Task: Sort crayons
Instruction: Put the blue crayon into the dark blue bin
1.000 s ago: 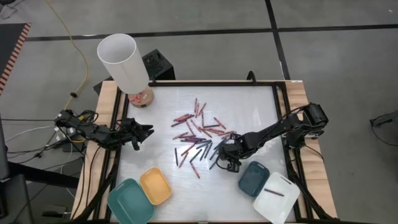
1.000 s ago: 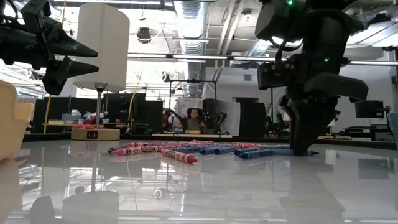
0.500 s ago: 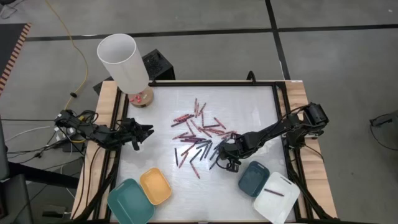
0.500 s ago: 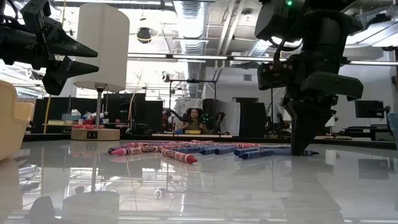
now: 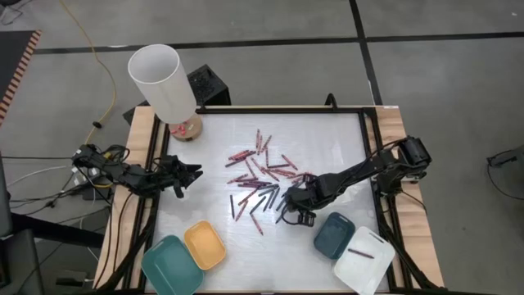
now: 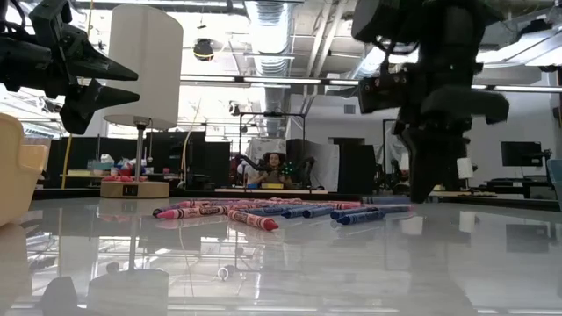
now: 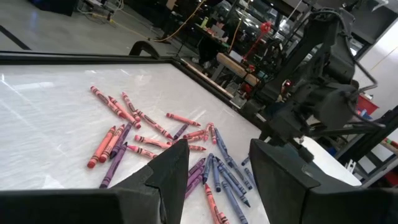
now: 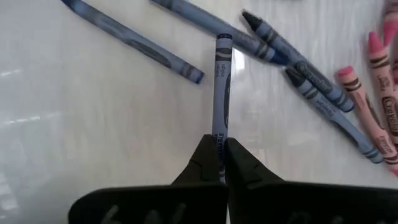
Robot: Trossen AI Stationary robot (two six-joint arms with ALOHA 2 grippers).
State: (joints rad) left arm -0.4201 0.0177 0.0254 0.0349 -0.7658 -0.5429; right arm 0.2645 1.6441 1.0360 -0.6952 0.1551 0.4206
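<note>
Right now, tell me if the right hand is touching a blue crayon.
Touching. The right wrist view shows the right hand shut on one end of a blue crayon, pinched between its fingertips.

Crayons (image 5: 260, 176) lie flat, scattered mid-counter: red, pink, purple, dark blue sticks, paper-wrapped, pointing all ways. One blue crayon (image 8: 221, 93) pinched at one end between right hand (image 8: 219, 155) fingers, extending straight ahead. More blue crayons just beyond hand; pink ones off to one side.

Blue crayon (image 8: 221, 93): near end hidden between the right gripper (image 8: 217, 163) fingers. Teal tray (image 5: 170, 264) at the counter's front-left corner cut off by frame edge.
</note>
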